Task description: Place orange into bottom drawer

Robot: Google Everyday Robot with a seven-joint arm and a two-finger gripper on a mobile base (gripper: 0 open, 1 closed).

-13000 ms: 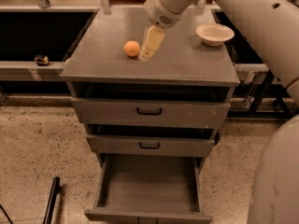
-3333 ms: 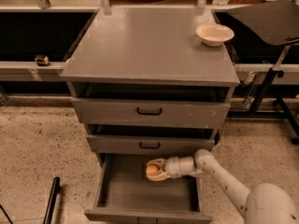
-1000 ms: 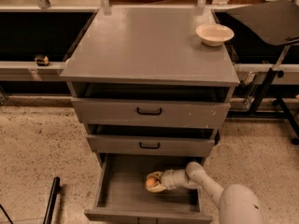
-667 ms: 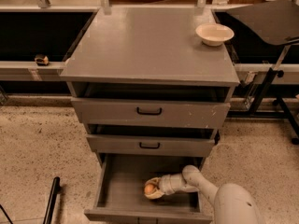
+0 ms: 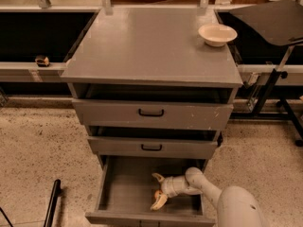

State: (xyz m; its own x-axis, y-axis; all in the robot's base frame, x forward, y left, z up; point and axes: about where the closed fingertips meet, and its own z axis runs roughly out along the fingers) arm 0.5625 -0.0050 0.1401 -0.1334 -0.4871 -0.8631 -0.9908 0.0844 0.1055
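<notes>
End effector (image 5: 156, 189) lies in the bottom drawer (image 5: 124, 189) of three, fingers apart, one orange (image 5: 155, 194) between them.

Single high view, near, angled down at the cabinet (image 5: 142, 46) front (gripper (image 5: 154, 191) low, inside the bottom drawer (image 5: 124, 189)).

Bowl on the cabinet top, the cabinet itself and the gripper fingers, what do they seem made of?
Bowl: cream-white, smooth, faintly glossy, probably ceramic or plastic.
Cabinet: flat matte grey, pale scuffs on a drawer front, likely painted wood or metal.
Gripper, open inside the bottom drawer: fingers cream-tan, matte, perhaps plastic or rubber.
</notes>
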